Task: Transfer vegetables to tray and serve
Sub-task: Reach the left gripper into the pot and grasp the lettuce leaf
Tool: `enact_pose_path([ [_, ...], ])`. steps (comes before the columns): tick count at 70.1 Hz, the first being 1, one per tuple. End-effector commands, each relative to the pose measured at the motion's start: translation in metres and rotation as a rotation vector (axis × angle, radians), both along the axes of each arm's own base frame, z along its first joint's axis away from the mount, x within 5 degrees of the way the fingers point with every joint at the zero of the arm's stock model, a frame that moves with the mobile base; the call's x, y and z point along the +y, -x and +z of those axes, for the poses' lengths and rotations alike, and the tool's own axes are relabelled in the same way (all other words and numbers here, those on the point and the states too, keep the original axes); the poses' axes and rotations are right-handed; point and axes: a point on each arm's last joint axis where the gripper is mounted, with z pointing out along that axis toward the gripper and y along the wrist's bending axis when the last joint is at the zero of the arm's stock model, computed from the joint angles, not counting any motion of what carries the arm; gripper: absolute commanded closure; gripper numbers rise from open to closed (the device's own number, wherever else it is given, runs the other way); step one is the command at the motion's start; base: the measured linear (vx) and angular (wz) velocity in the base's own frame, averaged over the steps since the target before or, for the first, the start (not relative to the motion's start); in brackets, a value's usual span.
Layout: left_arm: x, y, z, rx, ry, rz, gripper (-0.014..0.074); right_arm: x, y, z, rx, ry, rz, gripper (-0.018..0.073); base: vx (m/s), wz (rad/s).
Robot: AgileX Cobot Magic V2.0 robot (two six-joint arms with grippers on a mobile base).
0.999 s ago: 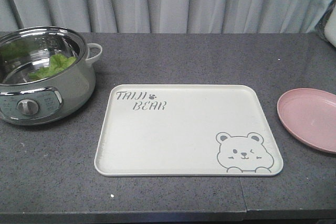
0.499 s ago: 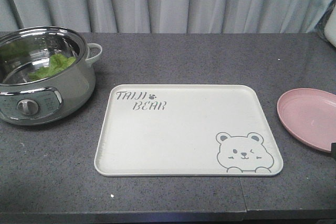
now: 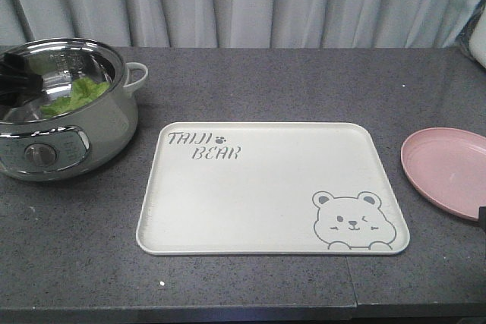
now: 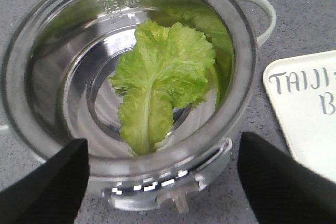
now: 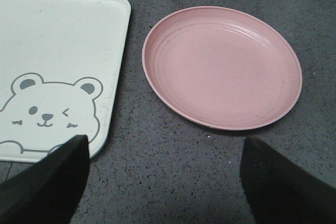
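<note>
With your left claw (image 4: 163, 142) spread wide above the pot (image 4: 245, 45), lower it straight onto the pale rib of the lettuce leaf (image 4: 160, 82) lying flat on the pot's floor, pinching mid-leaf, clear of the steel wall.

The left gripper (image 4: 164, 140) has 2 matt black fingers (image 4: 47, 187); just ahead of them the pot (image 4: 248, 51) is mirror-polished metal, holding a crinkled, faintly glossy lettuce leaf (image 4: 163, 77). Ahead of the right gripper (image 5: 167, 139), the pink plate (image 5: 220, 66) looks smooth satin plastic, the cream tray (image 5: 63, 35) matt, the table (image 5: 173, 171) speckled, stone-like grey.
</note>
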Motion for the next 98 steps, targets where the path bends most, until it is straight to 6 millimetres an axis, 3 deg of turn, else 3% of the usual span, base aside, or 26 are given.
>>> enact_pose_path([
  [1, -0.001, -0.023, 0.014, -0.073, -0.004, -0.008, 0.0045, -0.001, -0.004, 0.015, -0.092, 0.018, -0.003, -0.0018, 0.00, 0.00],
  [18, -0.002, -0.088, -0.010, -0.018, -0.031, -0.002, 0.0045, -0.001, -0.004, 0.015, -0.092, 0.018, -0.003, -0.0018, 0.00, 0.00],
  [44, 0.006, -0.147, -0.045, 0.079, -0.009, 0.047, 0.0045, -0.001, -0.004, 0.015, -0.092, 0.018, -0.003, -0.0018, 0.00, 0.00],
  [67, 0.004, -0.170, -0.074, 0.096, 0.012, 0.030, 0.0066, -0.001, -0.004, 0.015, -0.092, 0.018, -0.003, -0.0018, 0.00, 0.00],
  [88, -0.001, -0.174, -0.083, 0.110, 0.071, 0.022, 0.0198, -0.001, -0.004, 0.015, -0.092, 0.018, -0.003, -0.0018, 0.00, 0.00],
  [98, -0.001, -0.174, -0.083, 0.112, 0.061, 0.011, 0.0315, -0.001, -0.004, 0.015, -0.091, 0.018, -0.003, -0.0018, 0.00, 0.00],
])
